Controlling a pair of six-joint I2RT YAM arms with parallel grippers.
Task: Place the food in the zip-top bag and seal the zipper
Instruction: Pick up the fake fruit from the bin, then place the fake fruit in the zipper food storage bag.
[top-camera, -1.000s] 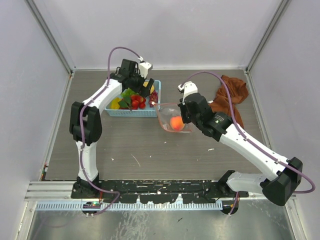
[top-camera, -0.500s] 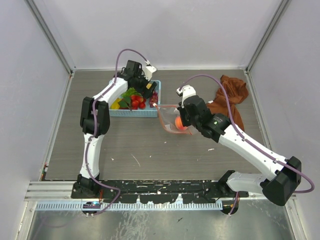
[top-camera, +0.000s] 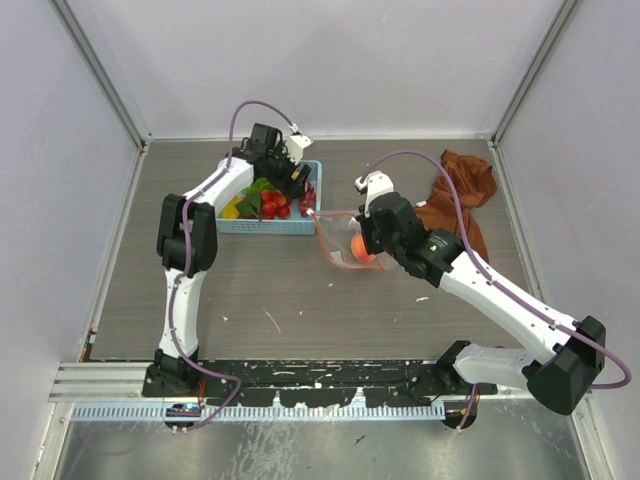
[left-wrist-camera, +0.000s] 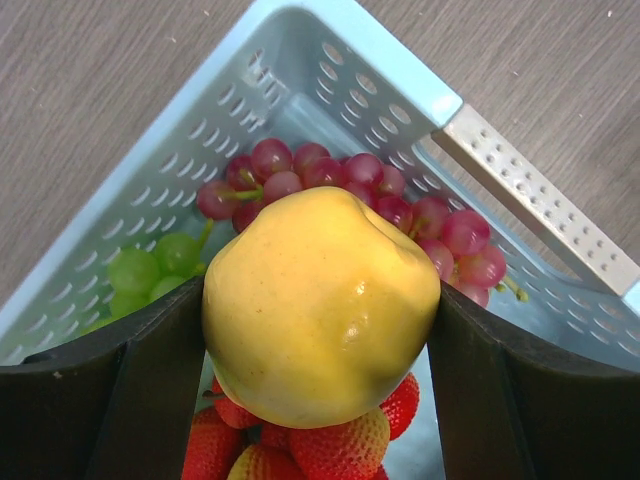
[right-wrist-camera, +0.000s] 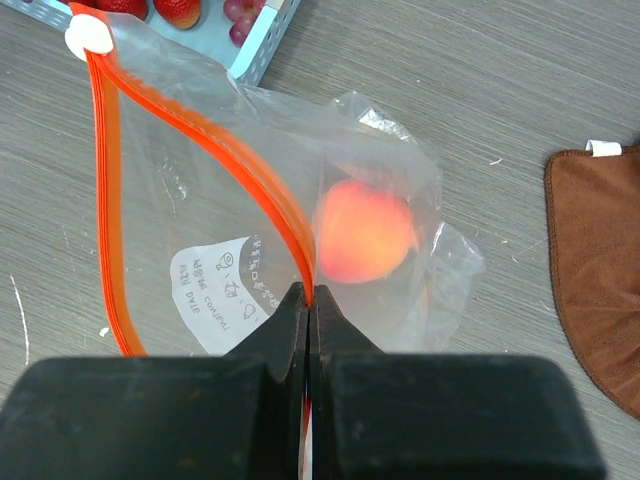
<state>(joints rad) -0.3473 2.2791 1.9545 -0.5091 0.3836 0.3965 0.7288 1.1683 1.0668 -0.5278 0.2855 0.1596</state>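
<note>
We are gripping the yellow peach (left-wrist-camera: 325, 270), left tool (left-wrist-camera: 318, 310); right tool (right-wrist-camera: 308, 300) pinching the zipper (right-wrist-camera: 110, 200) (only the orange-red peach (right-wrist-camera: 362, 232) bagged, unsealed).

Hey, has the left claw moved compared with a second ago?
Yes. In the top view the left claw has gone down at the right part of the blue basket, with the yellow peach between its fingers.

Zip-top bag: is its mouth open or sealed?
Open. The zipper shows two orange strips spread apart in the right wrist view; the right gripper pinches one.
</note>
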